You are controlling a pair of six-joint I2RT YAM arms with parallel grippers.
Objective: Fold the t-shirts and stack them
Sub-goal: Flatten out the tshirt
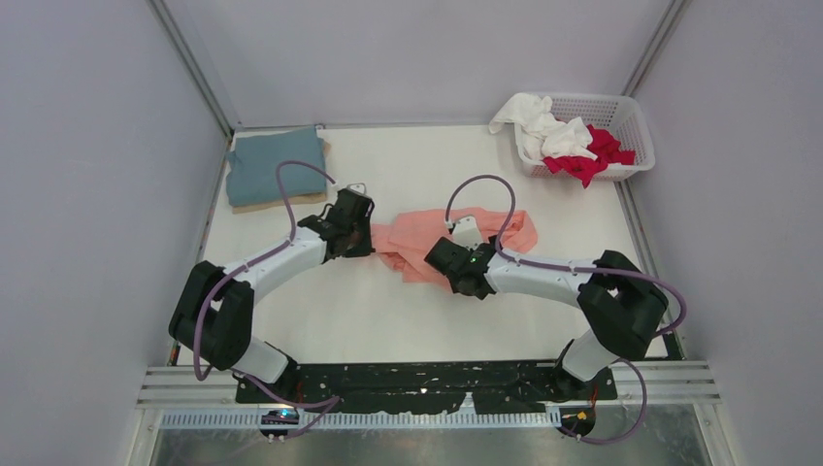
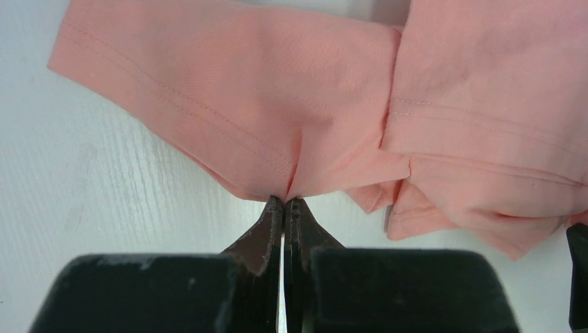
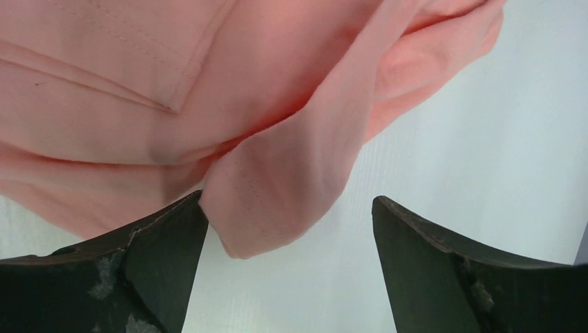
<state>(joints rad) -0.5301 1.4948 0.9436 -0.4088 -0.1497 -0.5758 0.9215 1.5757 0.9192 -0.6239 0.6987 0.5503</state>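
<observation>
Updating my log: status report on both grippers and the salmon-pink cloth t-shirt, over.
Left gripper shut on salmon-pink cloth t-shirt edge. Right gripper open, fold between its jaws. Nothing blocking.

I'm looking down at a white table [image 1: 388, 320] boxed in on three sides by plain pale grey walls [image 1: 97, 146]. Metal corner posts [image 1: 194, 68] rise behind it, and an aluminium rail [image 1: 670, 383] runs along the near edge. The light is soft and even.
</observation>
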